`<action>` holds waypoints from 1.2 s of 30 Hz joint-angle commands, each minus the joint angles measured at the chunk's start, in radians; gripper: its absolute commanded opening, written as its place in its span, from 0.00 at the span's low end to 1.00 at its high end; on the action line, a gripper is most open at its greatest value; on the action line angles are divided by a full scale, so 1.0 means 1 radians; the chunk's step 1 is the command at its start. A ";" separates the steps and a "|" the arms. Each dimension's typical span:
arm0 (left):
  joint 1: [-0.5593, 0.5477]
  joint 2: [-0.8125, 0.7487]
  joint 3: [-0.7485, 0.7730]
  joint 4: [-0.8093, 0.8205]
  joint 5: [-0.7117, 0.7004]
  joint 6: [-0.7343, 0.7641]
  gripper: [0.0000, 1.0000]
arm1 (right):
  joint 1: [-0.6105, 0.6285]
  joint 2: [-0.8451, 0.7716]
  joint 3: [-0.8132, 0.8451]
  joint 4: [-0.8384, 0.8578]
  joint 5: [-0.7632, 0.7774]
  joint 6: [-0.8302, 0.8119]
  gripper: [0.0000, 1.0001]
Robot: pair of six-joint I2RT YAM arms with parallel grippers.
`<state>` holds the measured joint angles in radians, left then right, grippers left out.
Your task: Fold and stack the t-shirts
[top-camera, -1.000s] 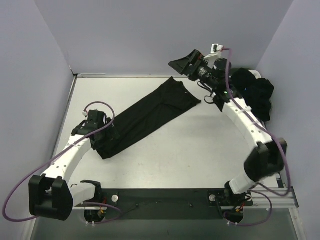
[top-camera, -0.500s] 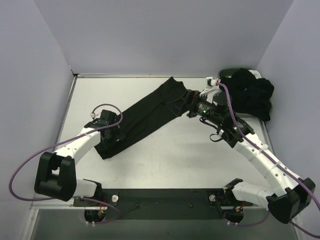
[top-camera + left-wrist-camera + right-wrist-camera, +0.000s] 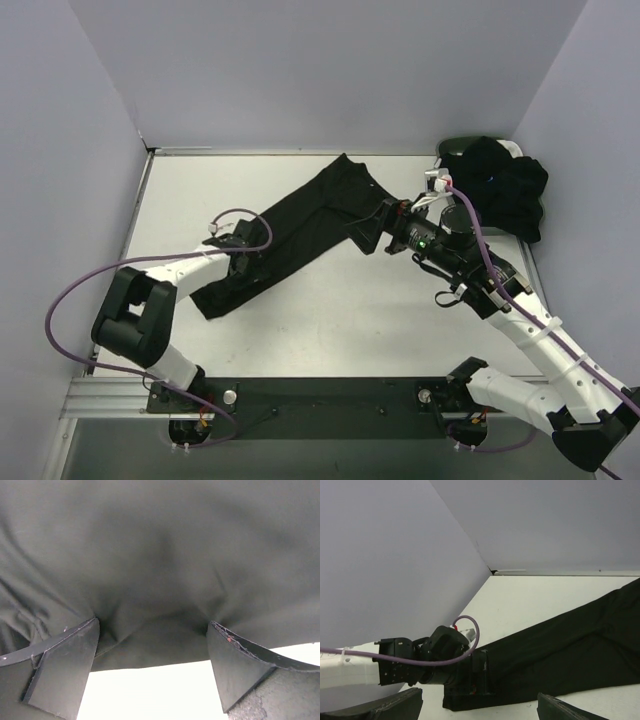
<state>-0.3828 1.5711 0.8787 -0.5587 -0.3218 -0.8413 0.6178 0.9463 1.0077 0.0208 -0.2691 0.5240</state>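
Observation:
One black t-shirt [image 3: 300, 225], folded into a long strip, lies diagonally across the table from near left to far middle. My left gripper [image 3: 248, 268] is open, low over the strip's near-left end. In the left wrist view the black cloth [image 3: 160, 555] fills the frame and lies between the spread fingers [image 3: 65, 665]. My right gripper [image 3: 366, 232] is open at the strip's far right end, high above the cloth. Its wrist view looks along the t-shirt [image 3: 560, 650] toward my left gripper [image 3: 470, 677]. More black t-shirts [image 3: 505, 185] are heaped at the back right.
A dark oval basket [image 3: 452, 148] holds the heap in the back right corner. Grey walls close the table on the left, back and right. Bare white tabletop [image 3: 380, 310] lies in front of the strip.
My left gripper has slid right onto the strip's near end. My right arm has swung down from the back wall to the strip's far end. The shirt has barely shifted.

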 commanded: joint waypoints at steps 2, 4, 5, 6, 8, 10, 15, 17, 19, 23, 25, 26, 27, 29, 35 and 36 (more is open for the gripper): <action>-0.229 0.021 -0.020 0.008 -0.069 -0.096 0.98 | 0.005 0.005 0.020 -0.018 0.045 -0.027 1.00; -0.292 0.026 -0.026 0.016 -0.057 -0.116 0.97 | 0.007 0.020 0.020 -0.018 0.050 -0.024 1.00; -0.359 0.026 -0.026 0.019 -0.057 -0.145 0.97 | 0.007 0.025 0.020 -0.018 0.051 -0.019 1.00; -0.392 0.026 -0.024 0.020 -0.057 -0.157 0.97 | 0.005 0.029 0.020 -0.018 0.053 -0.016 1.00; -0.456 0.033 -0.004 0.014 -0.065 -0.200 0.97 | 0.007 0.039 0.017 -0.018 0.065 -0.007 1.00; -0.548 0.049 0.029 0.011 -0.066 -0.222 0.97 | 0.005 0.039 0.011 -0.045 0.068 -0.002 1.00; -0.729 0.128 0.137 0.002 -0.068 -0.306 0.98 | 0.003 0.022 0.012 -0.081 0.097 0.005 1.00; -0.804 0.187 0.199 0.003 -0.051 -0.341 0.97 | 0.002 0.017 0.029 -0.113 0.106 0.001 1.00; -0.865 0.245 0.241 0.005 -0.033 -0.367 0.98 | -0.003 0.013 0.048 -0.136 0.114 -0.012 1.00; -0.947 0.337 0.361 -0.012 -0.013 -0.406 0.97 | -0.013 -0.001 0.063 -0.176 0.134 -0.024 1.00; -0.972 0.375 0.423 -0.023 0.000 -0.421 0.97 | -0.023 -0.001 0.074 -0.191 0.133 -0.030 1.00; -0.988 0.382 0.440 -0.026 0.004 -0.424 0.98 | -0.024 0.000 0.075 -0.196 0.133 -0.030 1.00; -0.993 0.386 0.472 -0.029 0.006 -0.424 0.97 | -0.026 0.003 0.078 -0.200 0.133 -0.032 1.00; -1.007 0.380 0.496 -0.056 -0.002 -0.432 0.97 | -0.030 0.003 0.080 -0.206 0.131 -0.036 1.00; -1.044 0.241 0.502 -0.069 -0.008 -0.452 0.98 | -0.058 -0.003 0.098 -0.231 0.127 -0.050 1.00; -1.059 0.195 0.503 -0.072 -0.014 -0.452 0.97 | -0.067 0.006 0.109 -0.236 0.122 -0.048 1.00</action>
<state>-1.4086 1.9213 1.3479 -0.5987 -0.3264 -1.2278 0.5804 0.9588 1.0557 -0.2047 -0.1535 0.4942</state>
